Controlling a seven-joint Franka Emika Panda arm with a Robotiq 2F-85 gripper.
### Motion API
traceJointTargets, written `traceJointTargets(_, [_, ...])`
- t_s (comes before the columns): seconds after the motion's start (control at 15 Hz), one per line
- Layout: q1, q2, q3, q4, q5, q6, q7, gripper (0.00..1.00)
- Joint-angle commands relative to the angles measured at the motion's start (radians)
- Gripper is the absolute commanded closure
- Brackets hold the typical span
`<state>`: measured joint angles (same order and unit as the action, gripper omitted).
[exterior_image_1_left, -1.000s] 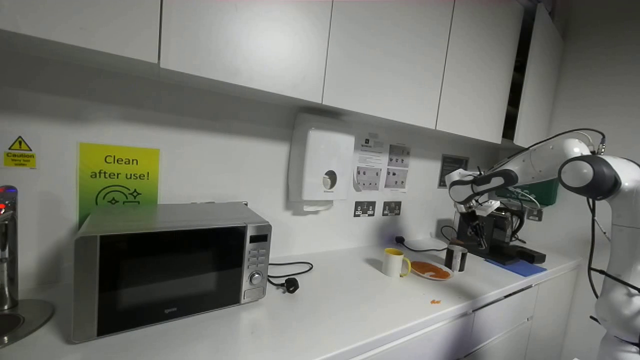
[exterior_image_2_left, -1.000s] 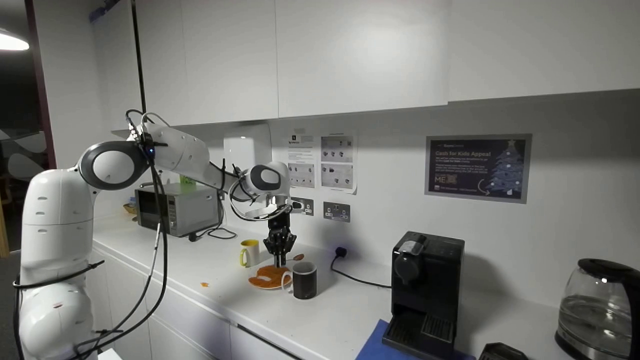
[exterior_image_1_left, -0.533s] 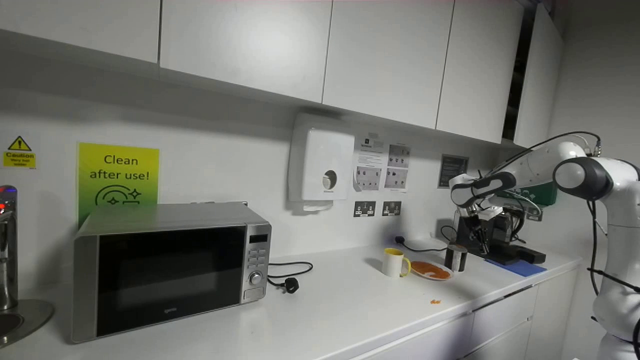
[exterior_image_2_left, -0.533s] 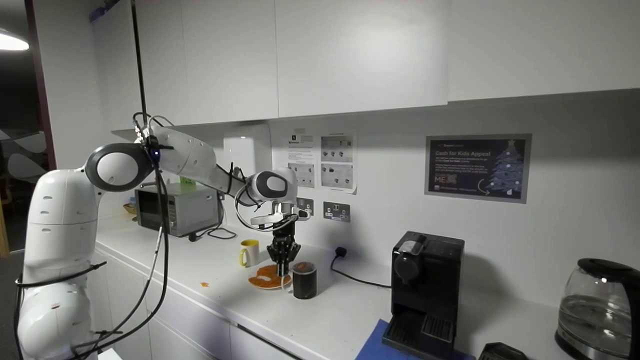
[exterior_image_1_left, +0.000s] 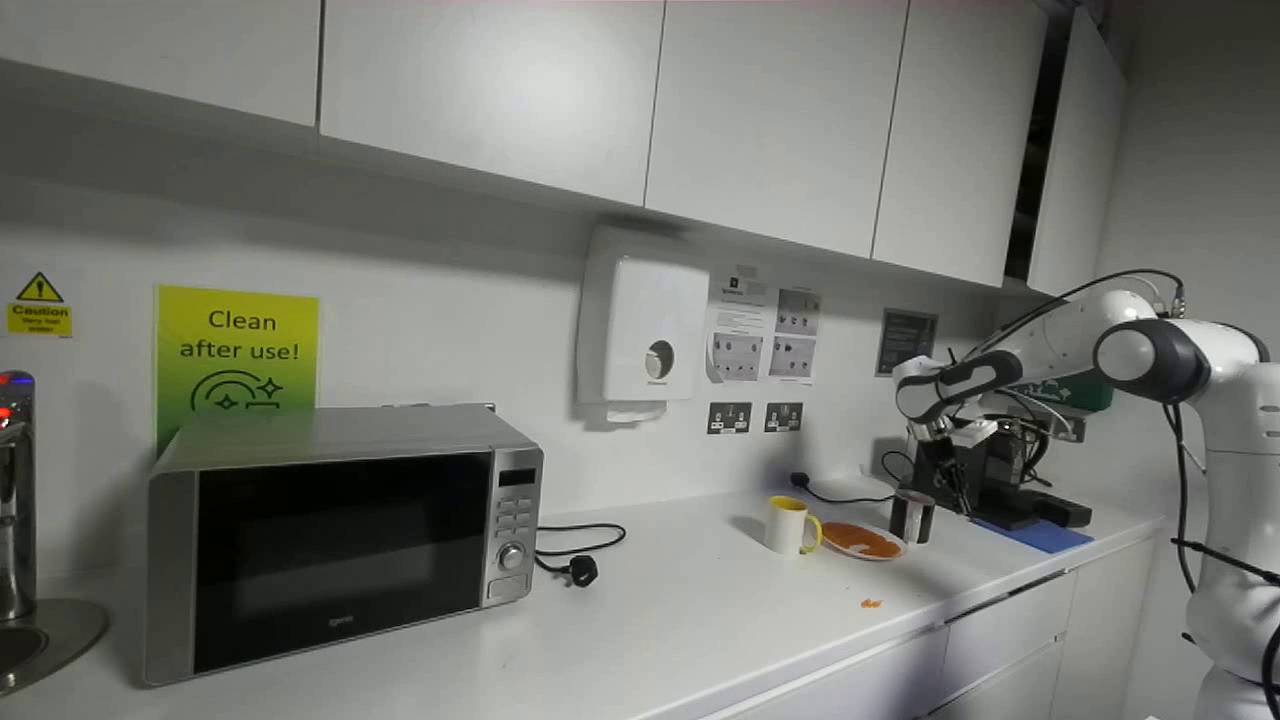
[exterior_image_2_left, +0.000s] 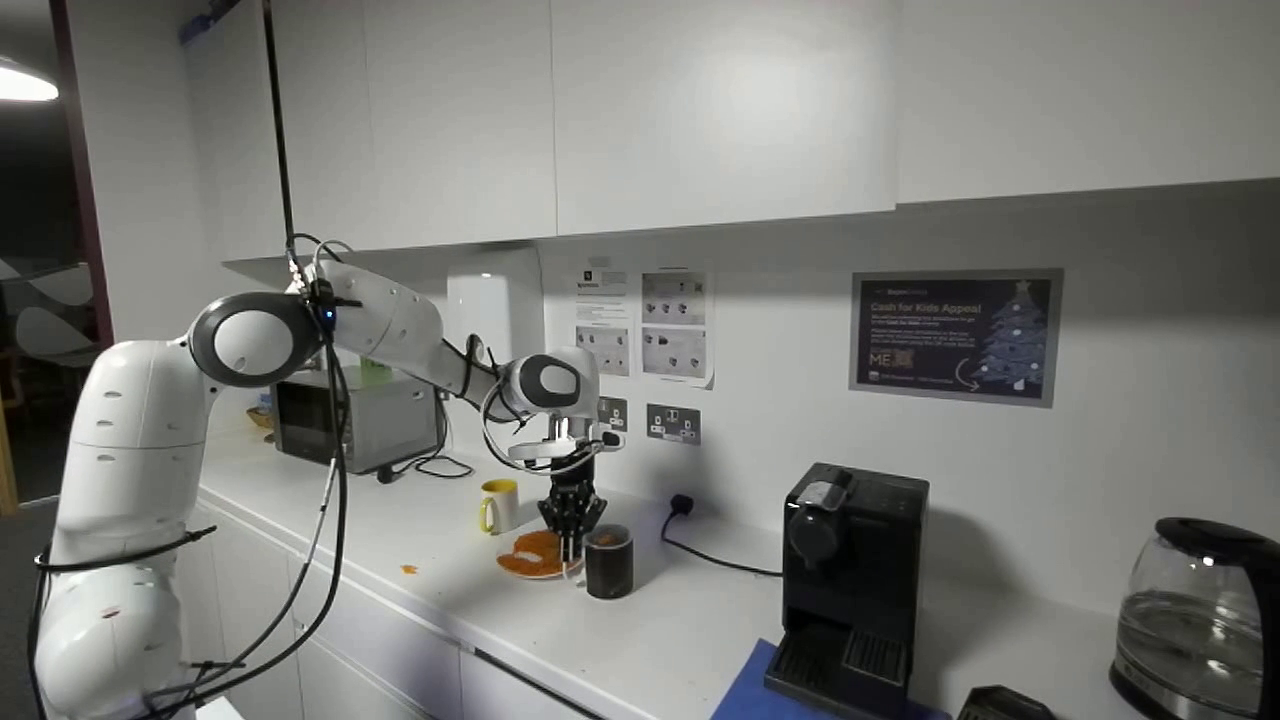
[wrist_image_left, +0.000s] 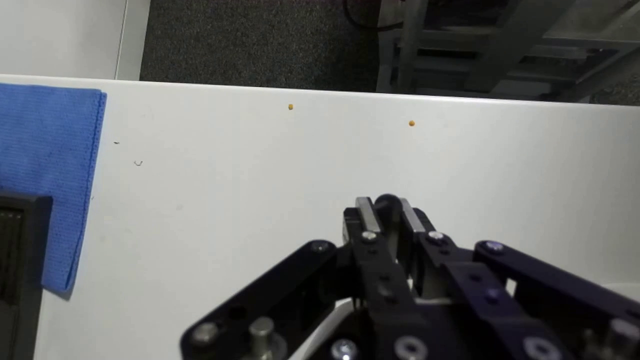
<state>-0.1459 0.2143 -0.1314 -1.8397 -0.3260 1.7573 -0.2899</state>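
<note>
My gripper points down and is shut on a spoon. The spoon's dark rounded end shows between the fingertips in the wrist view. Its orange-loaded bowl appears at the opening of a dark mug; I cannot tell whether it is inside or above. The fingertips are beside the mug, near its handle side. In an exterior view the gripper is beside the mug. A white plate with orange food lies next to the mug. A white mug with yellow inside stands beyond the plate.
Orange bits lie near the counter's front edge. A black coffee machine stands on a blue cloth. A glass jug is further along. A microwave stands at the other end. Wall cabinets hang above.
My gripper has moved toward the dark mug and lowered. The spoon's bowl has gone from behind the mug, near the plate, to the mug's opening. The mugs and plate have not moved.
</note>
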Motion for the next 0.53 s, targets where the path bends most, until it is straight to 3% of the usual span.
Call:
traceJointTargets(0.0, [-0.012, 0.003, 0.005, 0.011, 0.017, 0.020, -0.040, 0.97])
traceJointTargets(0.47, [-0.024, -0.003, 0.004, 0.020, 0.085, 0.023, -0.048, 0.97])
